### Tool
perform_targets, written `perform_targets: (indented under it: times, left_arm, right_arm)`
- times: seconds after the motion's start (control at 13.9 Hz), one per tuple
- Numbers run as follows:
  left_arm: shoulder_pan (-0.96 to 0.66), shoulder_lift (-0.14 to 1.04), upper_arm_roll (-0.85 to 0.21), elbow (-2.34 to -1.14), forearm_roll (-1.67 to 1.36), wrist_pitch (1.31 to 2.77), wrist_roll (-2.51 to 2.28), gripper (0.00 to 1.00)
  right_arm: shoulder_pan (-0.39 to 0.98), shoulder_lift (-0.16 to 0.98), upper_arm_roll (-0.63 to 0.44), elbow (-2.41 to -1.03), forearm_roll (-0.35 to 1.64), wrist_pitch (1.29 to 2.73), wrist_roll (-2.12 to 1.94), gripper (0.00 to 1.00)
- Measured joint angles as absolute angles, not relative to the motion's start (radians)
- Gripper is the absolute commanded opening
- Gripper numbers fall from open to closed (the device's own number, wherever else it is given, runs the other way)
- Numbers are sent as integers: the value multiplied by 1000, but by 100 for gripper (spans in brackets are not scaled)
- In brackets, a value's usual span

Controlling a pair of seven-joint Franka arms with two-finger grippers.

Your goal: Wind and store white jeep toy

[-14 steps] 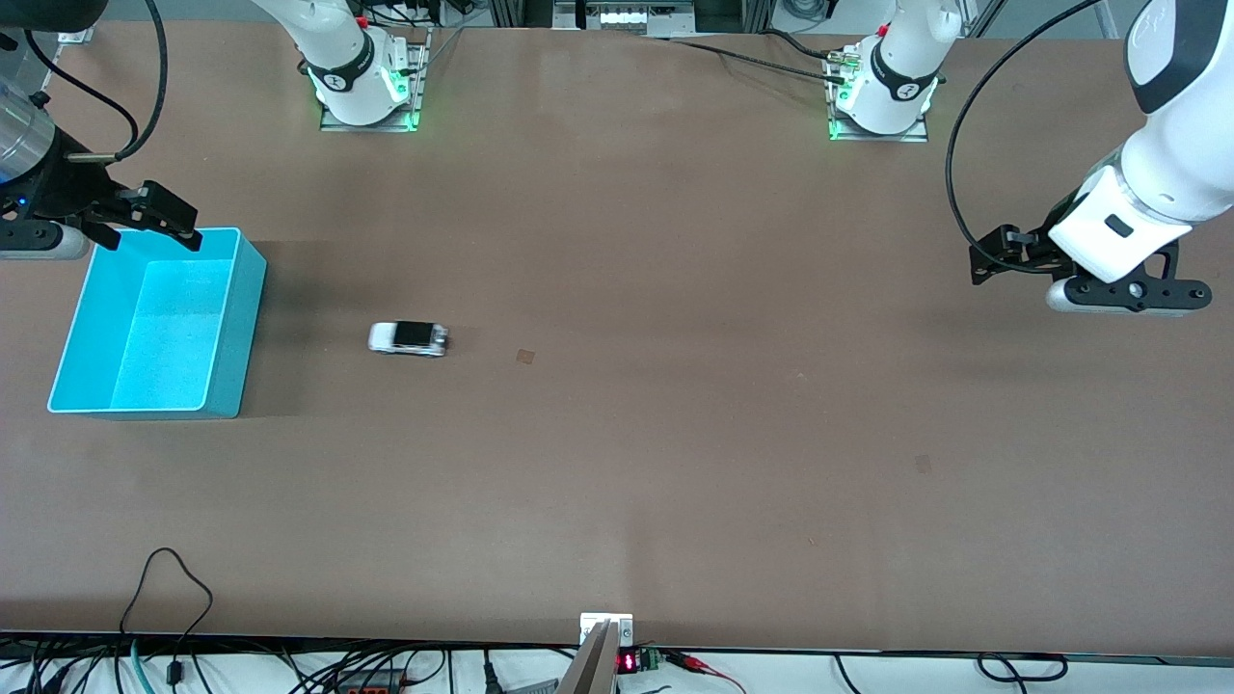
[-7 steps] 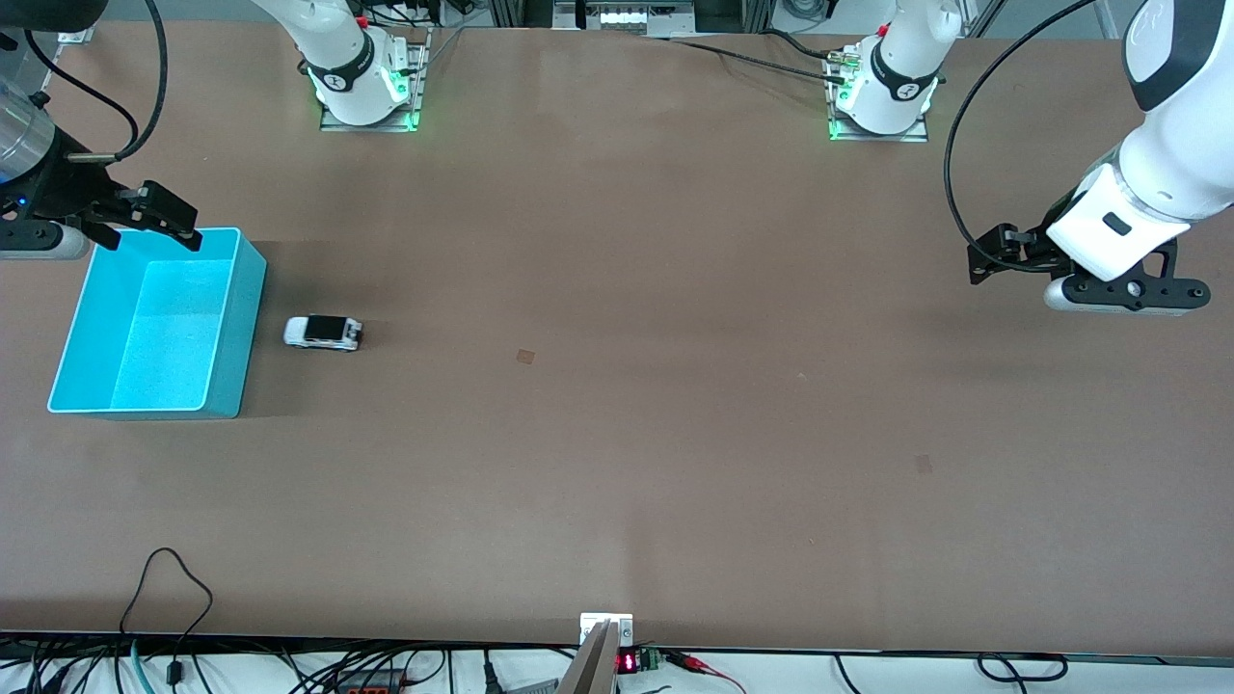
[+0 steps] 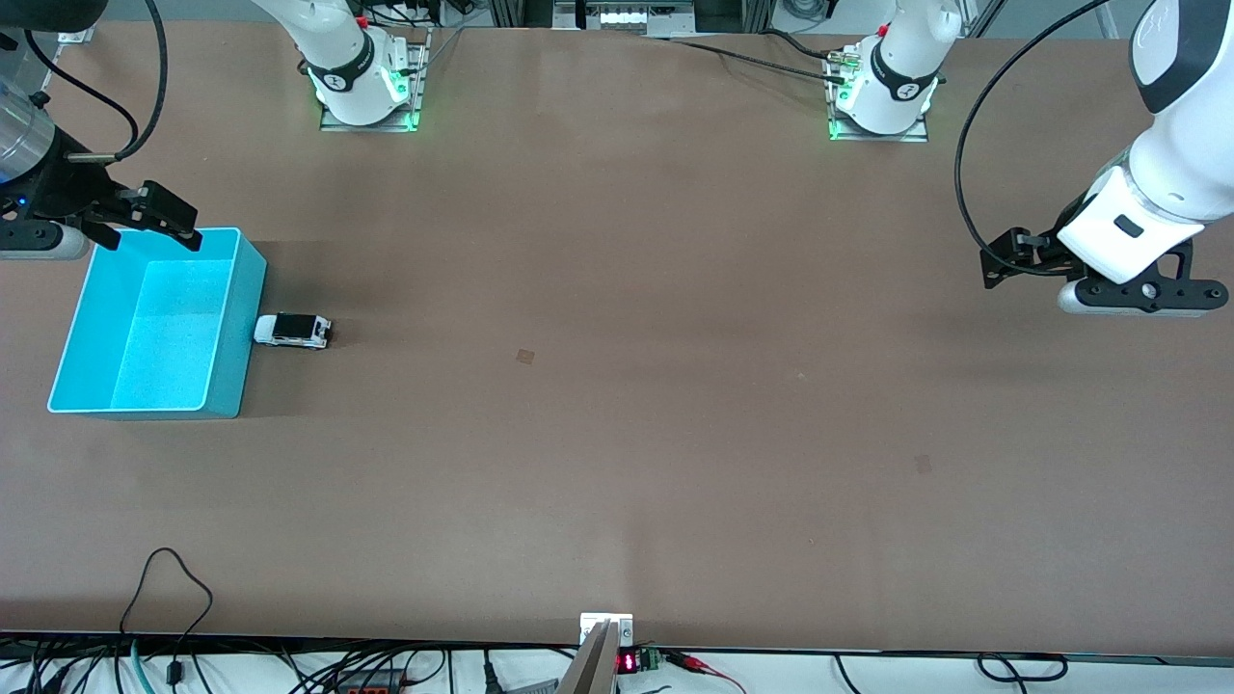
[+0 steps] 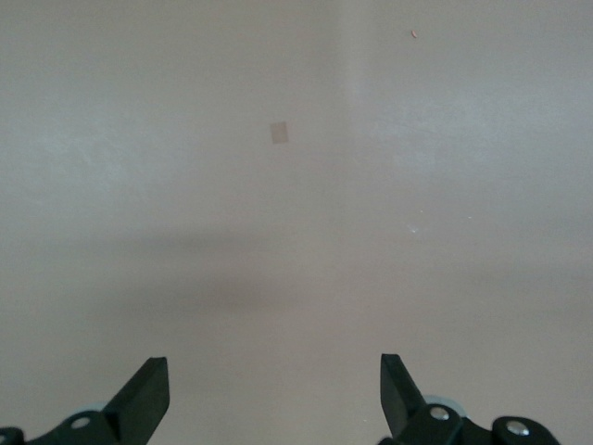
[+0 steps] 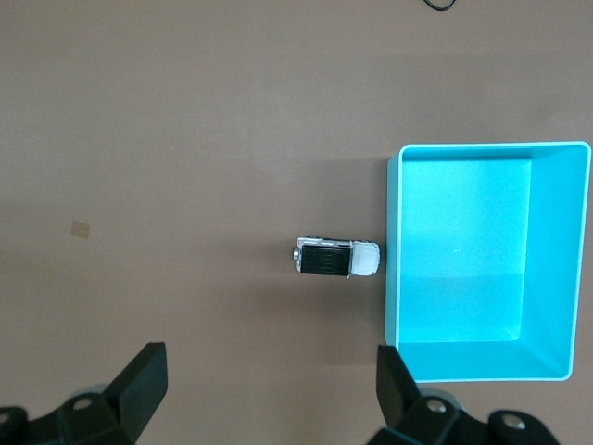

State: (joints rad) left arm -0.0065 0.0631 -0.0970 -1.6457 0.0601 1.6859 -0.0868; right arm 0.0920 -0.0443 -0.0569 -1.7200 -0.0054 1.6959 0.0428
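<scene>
The white jeep toy [image 3: 292,330] with its black roof panel stands on the table, its nose close to the outer wall of the turquoise bin [image 3: 249,289]. In the right wrist view the jeep [image 5: 337,258] stands just short of the bin's wall [image 5: 390,250]. The bin is empty. My right gripper [image 3: 159,224] hangs open and empty above the bin's rim farthest from the front camera; it also shows in the right wrist view [image 5: 269,371]. My left gripper [image 3: 1007,258] is open and empty, up over bare table at the left arm's end, and shows in the left wrist view [image 4: 273,385].
A small tan patch [image 3: 524,356] lies on the table near the middle, and also shows in the left wrist view [image 4: 279,133]. Cables run along the table's edge nearest the front camera [image 3: 174,578].
The jeep has rolled across the table toward the right arm's end and stopped just short of the bin's wall. My left gripper has drifted slightly toward its own end. The right gripper has not moved.
</scene>
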Motion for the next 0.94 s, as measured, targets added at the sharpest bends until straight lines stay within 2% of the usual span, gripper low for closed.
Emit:
perform_targets:
  times: [0.43,0.94]
  left_arm:
    - [-9,84,-105,-1614,63,1686,-87,100]
    - [-8,85,-130,-1598,63,1676,-88,100]
  right_arm:
    - [83,11,-62,-1726,-6,1691,-86,100]
    - [13,143,-73,-1732,-6,1634,-775,100]
